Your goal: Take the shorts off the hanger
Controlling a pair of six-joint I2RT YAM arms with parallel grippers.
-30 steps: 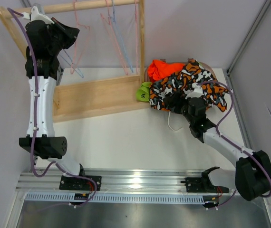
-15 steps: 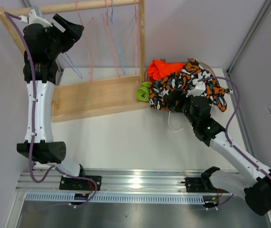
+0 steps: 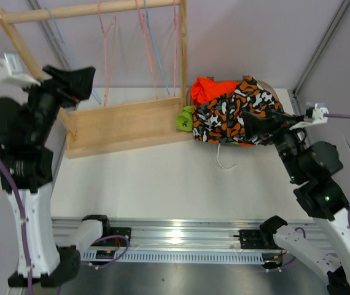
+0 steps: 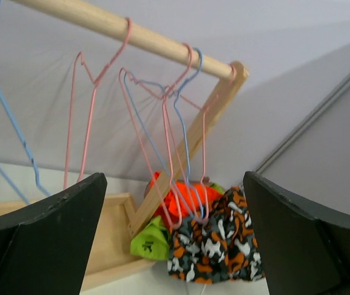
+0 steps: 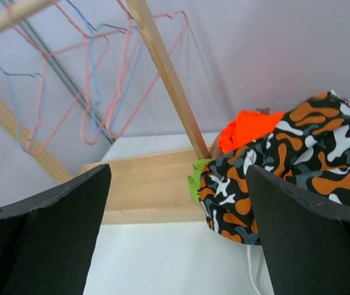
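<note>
While both arms hang raised above the counter, the hangers on the wooden rod of the rack are all bare pink and blue wire, with no cloth on any of them. The shorts lie in 1 heap on the counter at the far right, just right of the rack's right post: the camouflage pair is on top and spreads left to right, the orange pair shows at its far side and the lime green pair at its left edge, against the rack's base board. No other pair can be seen. A thin tan edge peeks out behind the heap; whether it is the rim of a basket cannot be told. The right gripper is the nearer one, with the heap ahead of it and a little to its right, and it is spread wide and holds nothing. The left gripper stands wide and empty too, near the rack's left end and facing the hangers, well apart from the shorts. Judged from this, nothing is left to take off.
</note>
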